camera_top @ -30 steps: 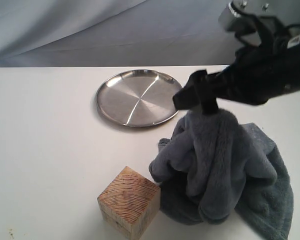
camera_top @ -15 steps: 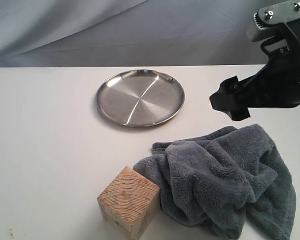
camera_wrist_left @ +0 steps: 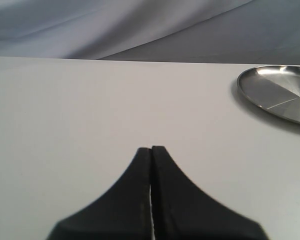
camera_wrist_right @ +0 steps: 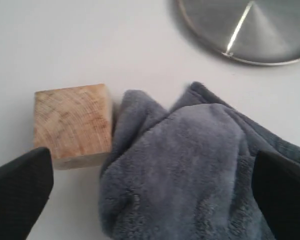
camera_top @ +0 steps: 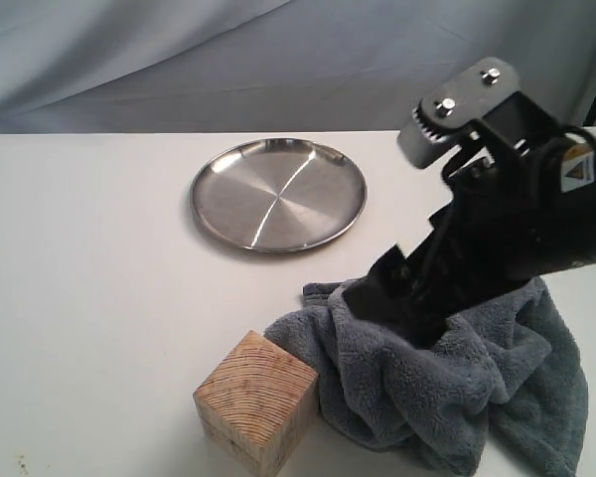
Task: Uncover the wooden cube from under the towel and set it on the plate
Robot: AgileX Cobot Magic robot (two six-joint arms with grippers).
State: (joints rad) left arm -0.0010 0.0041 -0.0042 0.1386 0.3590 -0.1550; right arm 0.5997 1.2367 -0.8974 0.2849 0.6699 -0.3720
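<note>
Only its wrist view shows the left gripper [camera_wrist_left: 151, 151] pinched empty; right gripper [camera_wrist_right: 150, 192] gapes over towel [camera_wrist_right: 200, 145]

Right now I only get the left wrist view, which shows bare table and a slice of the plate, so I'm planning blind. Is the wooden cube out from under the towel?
Observer: Yes. The wooden cube sits in the open, and the towel is heaped against one side of it, not over it.
Operator: Where's the right gripper?
Observer: The right gripper is open wide, well above the towel heap, holding nothing.
Operator: I see only part of the plate. Is anything on it?
Observer: No. The exterior view shows the whole plate, and it is bare.
</note>
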